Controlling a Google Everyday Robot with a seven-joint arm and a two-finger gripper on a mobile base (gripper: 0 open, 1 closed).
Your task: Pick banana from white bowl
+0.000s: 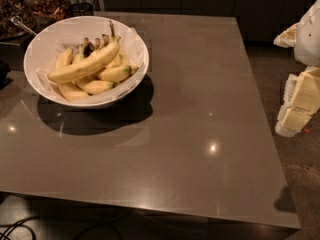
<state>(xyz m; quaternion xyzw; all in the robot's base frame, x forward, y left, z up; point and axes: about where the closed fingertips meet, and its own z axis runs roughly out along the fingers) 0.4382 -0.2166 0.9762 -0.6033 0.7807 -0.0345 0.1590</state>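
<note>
**Clerk:** Presently, where does the gripper stand?

**Inspector:** The gripper [299, 104] hangs off the right edge of the table [200, 114], well apart from the white bowl [131, 44], which sits near the far left corner. It is released, fully open. No fruit is seen in it.

**Clerk:** And the banana?

**Inspector:** The banana [85, 64] lies on top of the heap inside the bowl. It slants from lower left up to its brownish stem [112, 30]. It rests across the shorter bananas [92, 86], and the green-tipped banana [117, 73] touches its underside.

**Clerk:** Hazards from here?

**Inspector:** Three, by judgement.
- **Rim strike:** The reach crosses nearly the whole table. A low approach could strike the bowl's near rim and shove or tip the bowl.
- **Wrong fruit:** The fruit is packed close, so an off-centre descent could pinch a neighbour along with the target, or take the wrong one.
- **Slip or drag:** The banana is curved and smooth. Held near one end, it would likely swing and slip back. The stems also crowd together at the upper end, and whether they are joined cannot be told. If they are, lifting one drags the rest.
</note>
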